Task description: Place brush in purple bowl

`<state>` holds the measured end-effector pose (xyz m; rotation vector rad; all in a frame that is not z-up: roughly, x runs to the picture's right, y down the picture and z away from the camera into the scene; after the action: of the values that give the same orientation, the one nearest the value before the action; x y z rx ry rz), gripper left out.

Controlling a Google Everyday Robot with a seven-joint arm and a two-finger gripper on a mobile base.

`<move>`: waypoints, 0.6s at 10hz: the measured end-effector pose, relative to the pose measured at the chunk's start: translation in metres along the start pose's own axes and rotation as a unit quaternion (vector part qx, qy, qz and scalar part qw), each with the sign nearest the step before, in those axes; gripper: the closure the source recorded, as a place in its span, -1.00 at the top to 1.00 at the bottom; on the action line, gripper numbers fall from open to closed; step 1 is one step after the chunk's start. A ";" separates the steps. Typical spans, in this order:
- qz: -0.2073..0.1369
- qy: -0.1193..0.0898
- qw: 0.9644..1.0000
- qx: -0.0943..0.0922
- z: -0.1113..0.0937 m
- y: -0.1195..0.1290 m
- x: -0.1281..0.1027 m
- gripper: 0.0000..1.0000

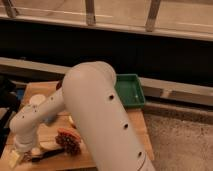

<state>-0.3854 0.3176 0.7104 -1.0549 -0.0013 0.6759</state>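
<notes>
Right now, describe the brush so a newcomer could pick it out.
Start at the wooden table, near-left corner, where the white arm's pincer hangs low. The brush lies flat there: a slim black stick, unlike the knobbly dark red grape bunch beside it.

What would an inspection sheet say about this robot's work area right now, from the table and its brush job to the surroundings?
Surface: wooden table, much of it hidden by the white arm.
Job's things: brush lies flat near the front left edge; purple bowl not seen, perhaps behind the arm.
Clutter: dark red grape bunch, green tray at the far right corner, white round object, small blue object.
Grippers: gripper low over the front left corner, at the brush's left end.
Cables: nothing seen.
Surroundings: speckled floor, dark wall, metal railing posts.
</notes>
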 end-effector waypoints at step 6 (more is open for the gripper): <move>0.029 0.010 0.999 0.045 0.010 -0.008 0.002 0.60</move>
<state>-0.3828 0.3235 0.7213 -0.9785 0.0755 0.7113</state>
